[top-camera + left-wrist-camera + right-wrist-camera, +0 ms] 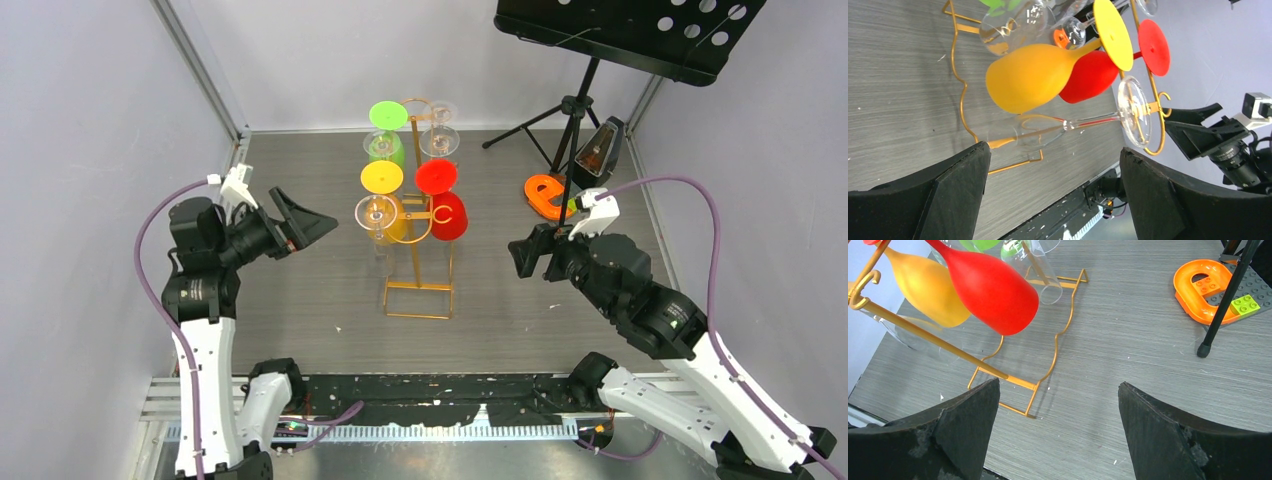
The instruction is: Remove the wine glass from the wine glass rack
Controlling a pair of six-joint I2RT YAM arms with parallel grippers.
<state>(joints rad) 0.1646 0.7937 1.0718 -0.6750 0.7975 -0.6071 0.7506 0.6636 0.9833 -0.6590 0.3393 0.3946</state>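
The gold wire wine glass rack (418, 262) stands mid-table with several glasses hanging upside down from it: green (383, 148), yellow (384, 228), red (448, 215) and clear ones. The lowest clear wine glass (377, 213) hangs on the rack's left side. My left gripper (308, 222) is open just left of it, apart from it. In the left wrist view this clear glass (1038, 131) lies ahead of the open left gripper (1055, 165), below the yellow glass (1028, 77). My right gripper (527, 255) is open to the right of the rack. Its wrist view shows the right gripper (1058, 405) empty, with the red glass (990, 287) and rack base (1048, 360) ahead.
A black music stand (630, 30) on a tripod stands at the back right. Beside its legs lie an orange toy piece (545, 195) on a grey plate and a dark metronome-like object (600, 150). Walls close in the left, back and right.
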